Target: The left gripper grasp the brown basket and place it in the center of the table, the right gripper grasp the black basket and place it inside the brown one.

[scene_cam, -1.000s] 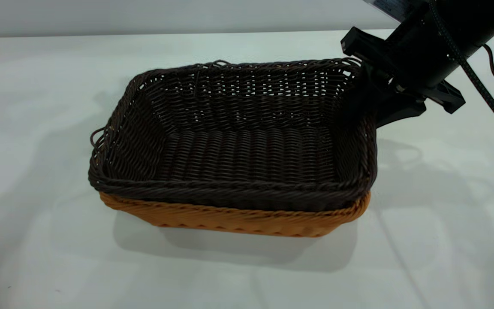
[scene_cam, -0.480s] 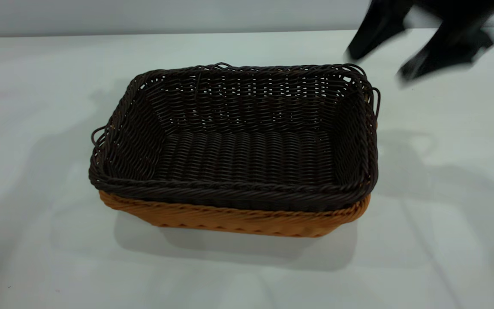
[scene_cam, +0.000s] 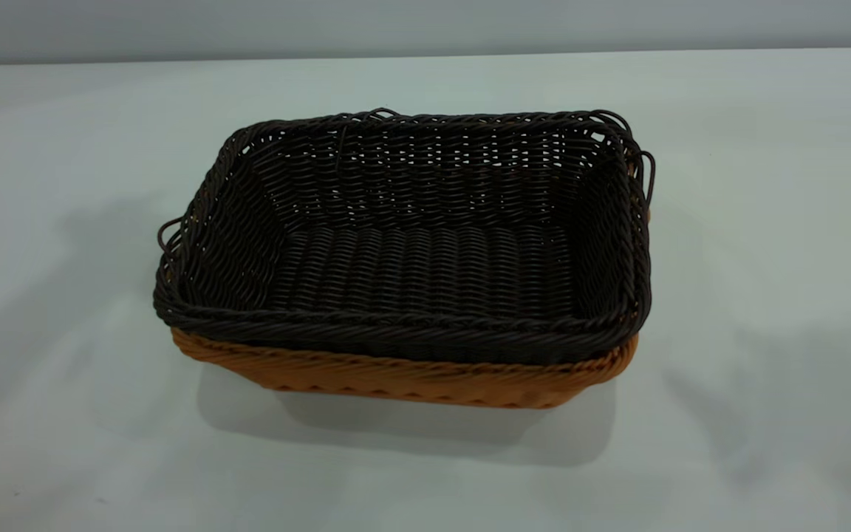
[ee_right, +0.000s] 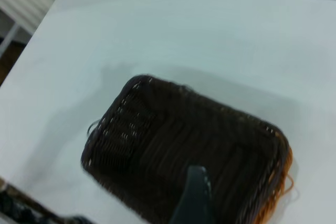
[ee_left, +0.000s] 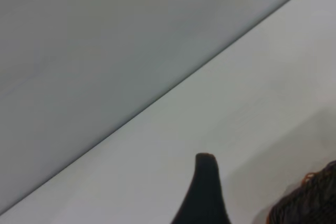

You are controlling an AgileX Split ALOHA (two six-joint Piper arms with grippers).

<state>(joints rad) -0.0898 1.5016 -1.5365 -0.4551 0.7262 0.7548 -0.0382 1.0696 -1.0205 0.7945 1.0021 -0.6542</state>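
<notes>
Baskets first: in the exterior frame the black basket (scene_cam: 403, 244) sits nested in the brown basket (scene_cam: 411, 378), mid-frame on the table (scene_cam: 63, 414), rims roughly level, orange showing only along the near edge. Neither arm shows there. Each wrist view shows one dark finger, left gripper (ee_left: 205, 192) and right gripper (ee_right: 194, 195), so I cannot tell whether they are apart (no second finger). Judged done; retreat high, clear of the loop handles.

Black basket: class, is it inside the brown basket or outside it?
Inside. The black basket sits nested upright in the brown basket, whose orange wall and rim show only below its front edge. Nothing holds it.
</notes>
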